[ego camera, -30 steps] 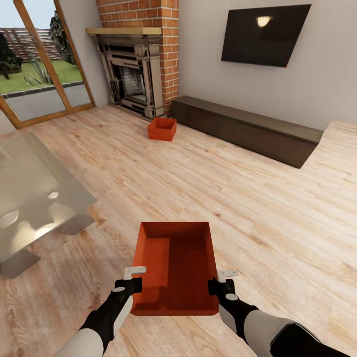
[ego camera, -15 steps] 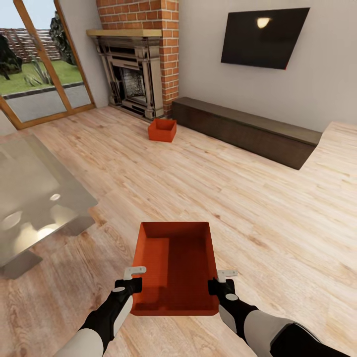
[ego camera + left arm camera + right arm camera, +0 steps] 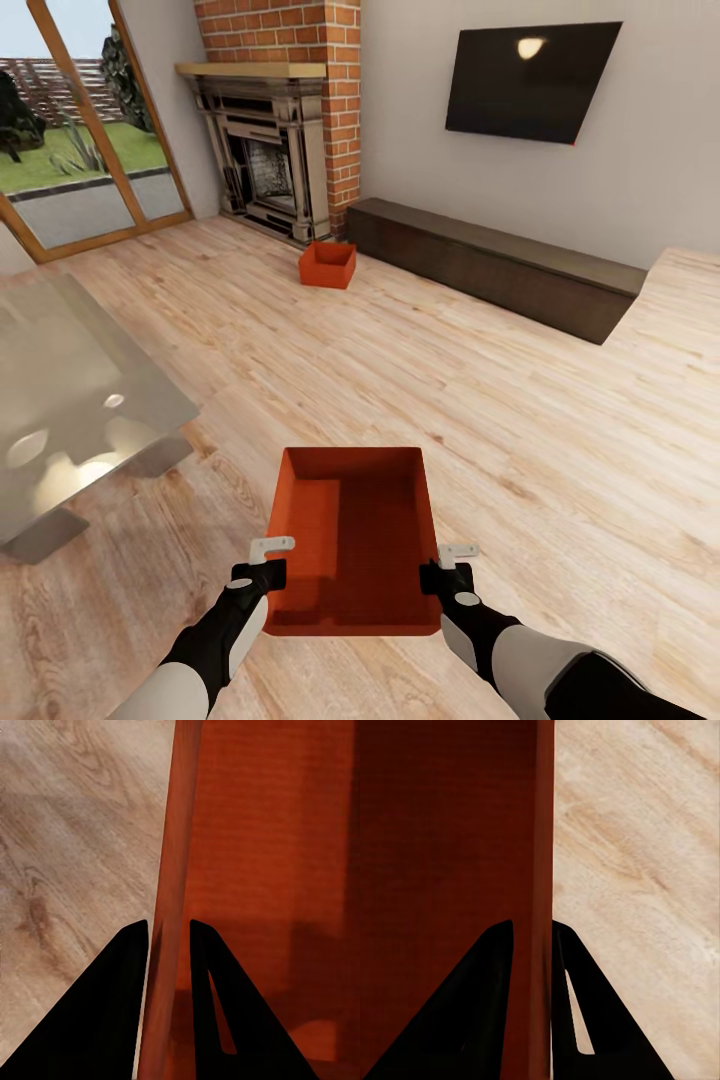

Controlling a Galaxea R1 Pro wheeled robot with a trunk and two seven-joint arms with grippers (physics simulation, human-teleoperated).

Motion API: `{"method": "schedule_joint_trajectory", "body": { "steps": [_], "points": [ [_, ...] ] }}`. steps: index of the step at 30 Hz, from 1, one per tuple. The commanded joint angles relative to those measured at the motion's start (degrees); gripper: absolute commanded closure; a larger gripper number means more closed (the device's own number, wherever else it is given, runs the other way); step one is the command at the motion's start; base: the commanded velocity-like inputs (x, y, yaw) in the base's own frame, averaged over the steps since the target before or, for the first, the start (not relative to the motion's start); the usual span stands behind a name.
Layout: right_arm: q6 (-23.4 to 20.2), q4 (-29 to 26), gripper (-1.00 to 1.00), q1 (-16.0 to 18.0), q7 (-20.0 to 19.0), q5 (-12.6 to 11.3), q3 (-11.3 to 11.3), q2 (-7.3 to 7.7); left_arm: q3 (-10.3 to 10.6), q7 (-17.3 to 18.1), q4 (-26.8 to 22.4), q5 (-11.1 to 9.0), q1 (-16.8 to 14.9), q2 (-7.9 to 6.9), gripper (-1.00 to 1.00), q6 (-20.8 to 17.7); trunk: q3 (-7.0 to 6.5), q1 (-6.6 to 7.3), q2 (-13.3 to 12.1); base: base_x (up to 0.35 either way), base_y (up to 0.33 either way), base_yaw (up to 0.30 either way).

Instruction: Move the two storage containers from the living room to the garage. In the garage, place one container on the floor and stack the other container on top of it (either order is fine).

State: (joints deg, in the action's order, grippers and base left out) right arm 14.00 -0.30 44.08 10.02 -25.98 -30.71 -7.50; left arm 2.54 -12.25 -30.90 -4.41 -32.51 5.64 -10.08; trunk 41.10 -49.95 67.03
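**A:** Starting on the left: the left arm reaches forward and low, forearm angled inward, and the left gripper (image 3: 271, 547) sits at the left wall of the near storage container (image 3: 355, 540), toward its near left corner.

**B:** And the wrist camera confirms the grip. The two dark fingers (image 3: 112, 1012) straddle that thin orange-red wall (image 3: 169, 907), one outside over the wood planks, one inside the tray, pinched right up against it.

**A:** Across to the right: the right arm mirrors it, elbow out, and the right gripper (image 3: 458, 551) is on the right wall near the near right corner.

**B:** Same story up close. The right fingers (image 3: 480, 1012) are clamped either side of the wall (image 3: 542, 870), tray interior on one side, pale floor on the other.

**A:** So the container hangs level between both arms, above the wood-plank floor (image 3: 520, 400).

**B:** What the head camera adds is the room. A glass-topped table (image 3: 70, 400) is at the left, and the second storage container (image 3: 327, 265) is on the floor far ahead, just in front of the brick fireplace (image 3: 270, 150), by the left end of the long dark bench (image 3: 500, 262). A black wall screen (image 3: 530, 80) hangs above the bench.
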Motion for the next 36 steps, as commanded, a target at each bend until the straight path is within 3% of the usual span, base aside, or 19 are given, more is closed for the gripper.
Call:
{"method": "schedule_joint_trajectory", "body": {
  "steps": [1, 36],
  "points": [
    [0.41, 0.12, 1.0, 0.04, 0.35, -1.27, 1.35, 0.0, -0.35, -0.85, -0.2, 0.72, -0.01, -0.02, 1.0, -0.47, -0.15, 0.23, -0.39, 0.0, 0.0, 0.0],
    [0.5, 0.12, 1.0, 0.04, 0.35, -1.27, 1.35, 0.01, -0.35, -0.86, -0.3, 0.72, -0.01, -0.02, 1.0, -0.47, -6.43, 7.91, -14.43, 0.0, 0.0, 0.0]
  ]
}}
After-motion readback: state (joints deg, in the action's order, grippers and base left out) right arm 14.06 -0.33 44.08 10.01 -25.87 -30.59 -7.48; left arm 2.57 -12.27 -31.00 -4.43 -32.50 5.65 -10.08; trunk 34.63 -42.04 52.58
